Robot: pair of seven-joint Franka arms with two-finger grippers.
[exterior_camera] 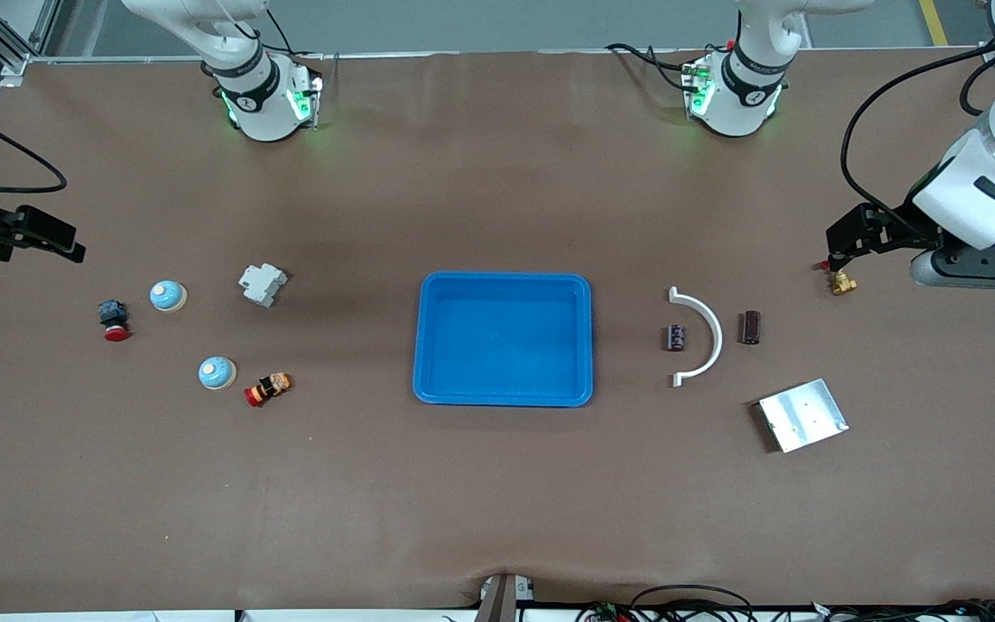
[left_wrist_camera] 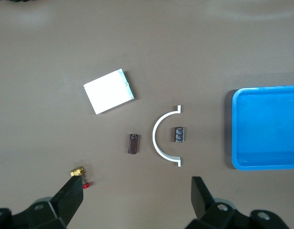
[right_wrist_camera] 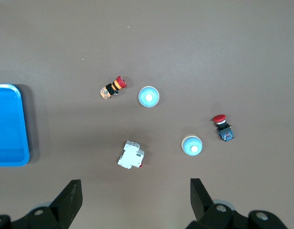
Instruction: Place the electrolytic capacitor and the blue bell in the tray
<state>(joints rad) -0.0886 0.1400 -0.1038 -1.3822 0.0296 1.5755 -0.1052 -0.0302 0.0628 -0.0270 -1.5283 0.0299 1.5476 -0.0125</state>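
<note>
The bright-blue tray (exterior_camera: 503,339) lies empty at the table's middle. Toward the left arm's end lie two dark cylindrical capacitors: one (exterior_camera: 676,337) inside a white arc's curve, the other (exterior_camera: 751,327) just outside it. Both capacitors (left_wrist_camera: 179,134) (left_wrist_camera: 133,143) also show in the left wrist view. Two blue bells (exterior_camera: 167,295) (exterior_camera: 216,372) stand toward the right arm's end, and the same bells (right_wrist_camera: 192,145) (right_wrist_camera: 148,97) show in the right wrist view. My left gripper (exterior_camera: 843,242) (left_wrist_camera: 137,195) hangs open over a small brass fitting. My right gripper (exterior_camera: 76,244) (right_wrist_camera: 136,198) hangs open and holds nothing, off to the side of the bells.
A white arc piece (exterior_camera: 700,337), a silver plate (exterior_camera: 802,415) and a brass fitting (exterior_camera: 843,282) lie near the capacitors. A white breaker (exterior_camera: 262,284), a red-capped switch (exterior_camera: 267,388) and a red stop button (exterior_camera: 114,320) lie around the bells.
</note>
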